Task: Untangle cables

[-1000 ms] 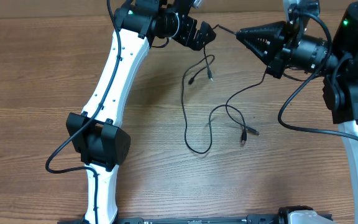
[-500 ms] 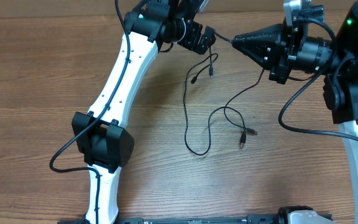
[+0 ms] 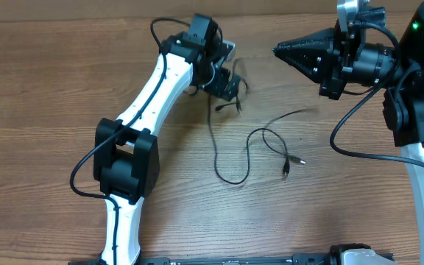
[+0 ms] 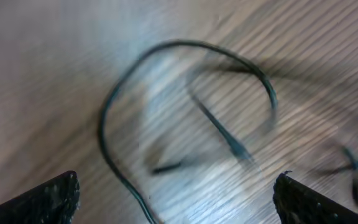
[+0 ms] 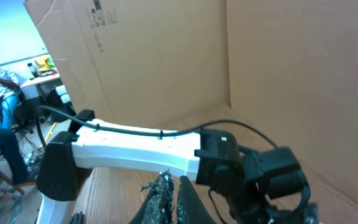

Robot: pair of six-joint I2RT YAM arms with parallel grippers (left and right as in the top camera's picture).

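Cables loose on the table (image 3: 65,88), both arms above.
Overhead: left gripper (image 3: 229,87) spread over the cables (image 3: 214,147) at mid-table; right gripper (image 3: 278,50) pressed together. Left wrist: a blurred cable loop lies beyond the spread fingers (image 4: 55,200). Right wrist: fingertips closed; whether they pinch anything cannot be told.

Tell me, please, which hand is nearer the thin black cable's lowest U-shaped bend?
Left. In the overhead view, the left hand sits straight up-picture from the bend; the right hand is farther, up-right.

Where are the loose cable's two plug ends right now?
Overhead view: the plug ends lie on the table, right of centre, just right of the loop in the cables, clear of the right end effector.
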